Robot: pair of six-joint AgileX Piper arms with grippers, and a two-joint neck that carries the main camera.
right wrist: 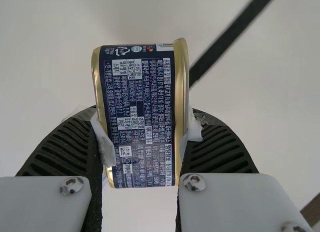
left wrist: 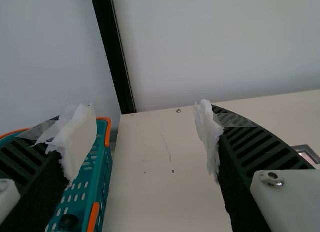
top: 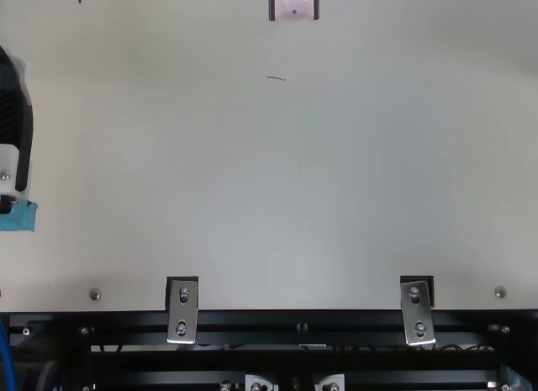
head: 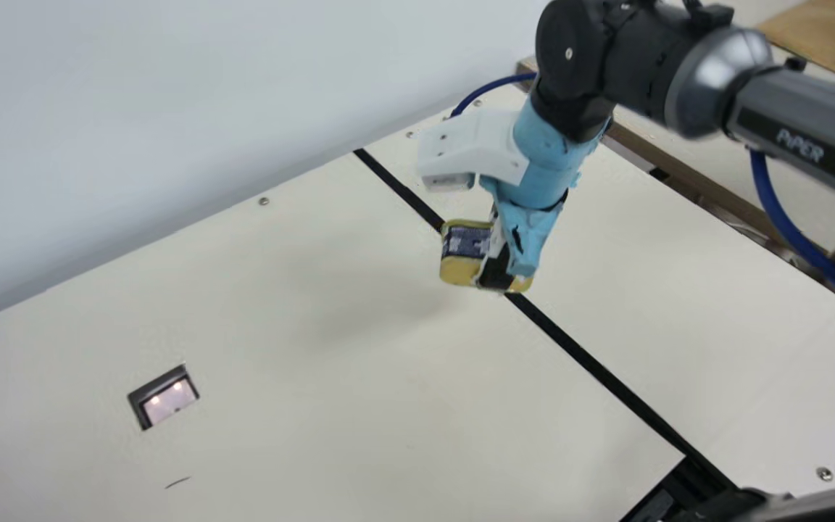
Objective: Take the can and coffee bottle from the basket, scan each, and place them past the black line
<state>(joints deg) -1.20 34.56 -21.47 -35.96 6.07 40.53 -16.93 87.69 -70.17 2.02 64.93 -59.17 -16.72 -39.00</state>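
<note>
Clasping a navy-and-gold can (right wrist: 140, 117), the right gripper (head: 493, 257) hung above the cream table (head: 301, 428), its two ribbed, white-padded fingers drawn in against the can's gold-trimmed ends. The can's printed side faced the wrist camera. From the neck camera, can and fingers overlapped the black line (head: 591, 362) that ran slantwise over the table, and a soft shadow (head: 381, 308) fell on the same side of that line as a small dark-framed window (head: 171, 402) set in the tabletop. Light blue wrapping (head: 548, 159) covered the wrist above the held can, with a white housing (head: 468, 145) jutting from it and a blue cable (head: 486, 90) curving behind.

Across the table, the left gripper (top: 15, 122) stood wide, nothing between its fingers, torn white padding on the inner faces of both. One finger partly covered a teal basket (left wrist: 102, 177) with orange handles in the left wrist view, where the basket stood by the table's edge. A dark round object (left wrist: 68, 222) showed at the basket, low in that view; whether it belonged to the coffee bottle, this onlooker could not tell. A thin dark mark (top: 276, 78) lay near the framed window.
</note>
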